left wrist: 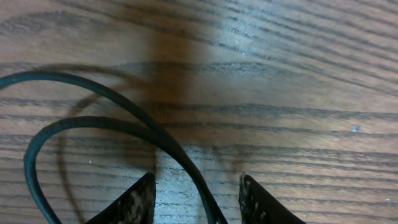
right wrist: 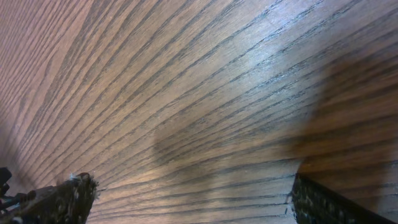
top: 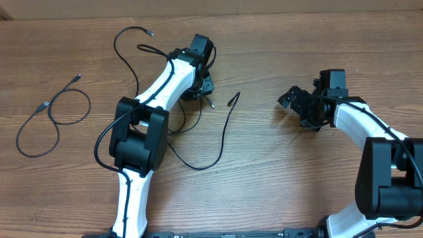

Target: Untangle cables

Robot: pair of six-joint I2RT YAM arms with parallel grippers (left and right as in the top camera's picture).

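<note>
The cables (top: pixel 223 132) are mostly a loose tangle looping around and under my left hand (top: pixel 206 89), with one cable (top: pixel 44 105) lying on its own, well off to that hand's left. Up close, a strand (left wrist: pixel 177 152) runs right between the fingers (left wrist: pixel 140 199). They're apart and nothing is pinched yet.

My worry is that these are thin, round, smooth black cords. A strand could squirt out sideways when I pinch, or I could catch the second curve just beside it. Pulling on crossed loops would probably tighten the knot, and some loops sit under my own arm, so they could snag there. The small grey plugs (top: pixel 151 32) could hook too.

The worktop (top: pixel 297 39) is slick, shiny woodgrain, so there's not much friction to help. My right hand (top: pixel 297 106) sits well to the right of my left hand, spread wide and empty.
</note>
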